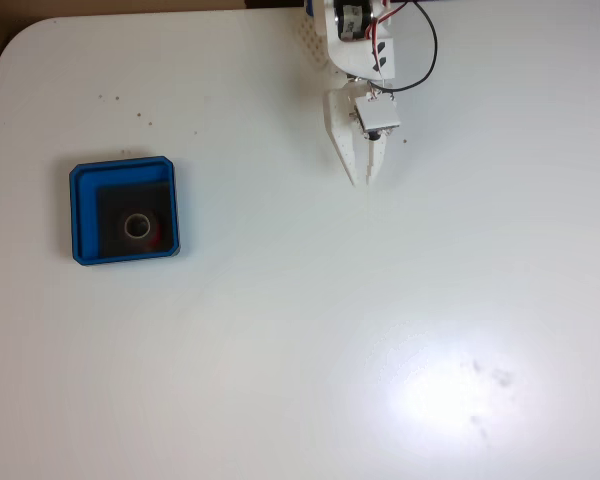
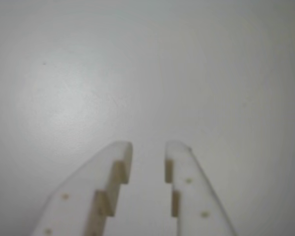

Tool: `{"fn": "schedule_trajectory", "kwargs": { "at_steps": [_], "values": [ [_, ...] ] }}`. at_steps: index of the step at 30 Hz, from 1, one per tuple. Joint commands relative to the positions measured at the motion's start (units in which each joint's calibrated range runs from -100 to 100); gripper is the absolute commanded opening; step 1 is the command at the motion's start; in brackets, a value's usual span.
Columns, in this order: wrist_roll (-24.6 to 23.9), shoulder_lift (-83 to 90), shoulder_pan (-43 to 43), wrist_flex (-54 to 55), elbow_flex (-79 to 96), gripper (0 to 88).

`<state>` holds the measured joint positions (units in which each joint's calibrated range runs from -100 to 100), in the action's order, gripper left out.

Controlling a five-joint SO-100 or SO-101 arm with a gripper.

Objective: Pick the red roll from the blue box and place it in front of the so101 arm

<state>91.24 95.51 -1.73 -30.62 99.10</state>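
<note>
Jaws of the pointed white plastic gripper [image 1: 364, 180] stand slightly spread with nothing between them; in the wrist view we see the two smooth, stepped white fingers [image 2: 110, 182] rising from the bottom edge with a narrow strip of bare surface in the gap, and the gripper [image 2: 147, 150] hangs over plain white. In the fixed view the white jointed plastic so101 arm [image 1: 358, 45], with black servo motors and a looping red and black wire, enters at 12 o'clock and its tapered tips point toward 6 o'clock.

We find the small round red roll [image 1: 139, 227] lying flat in the shallow square bright-blue tray, the blue box [image 1: 76, 215], at about 9 o'clock on the desk [image 1: 300, 330]. Its pale beige hollow core faces straight up at the camera, so its axis runs vertically; a thin sliver of red band shows at its 4 o'clock side. The roll rests on the tray's dark matte floor, near the centre. The box has raised glossy walls and clipped corners, and sits square to the desk edges, well apart from the gripper.

We see the desk as a smooth white sheet with a rounded corner at 10 o'clock, a few dark specks, and a bright glare patch near 5 o'clock.
</note>
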Motion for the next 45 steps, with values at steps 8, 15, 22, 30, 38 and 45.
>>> {"fn": "schedule_trajectory", "kwargs": {
  "at_steps": [8,15,22,30,38,45],
  "values": [
    [-0.3,2.7,0.2,0.7,0.9,0.7],
    [-0.3,2.7,0.4,0.7,0.9,0.7],
    [-0.3,2.7,13.9,0.7,0.9,0.7],
    [-0.3,2.7,37.7,0.7,0.9,0.7],
    [0.1,2.7,53.1,0.8,0.7,0.7],
    [0.2,-8.3,53.3,0.9,-10.4,0.7]
  ]
}}
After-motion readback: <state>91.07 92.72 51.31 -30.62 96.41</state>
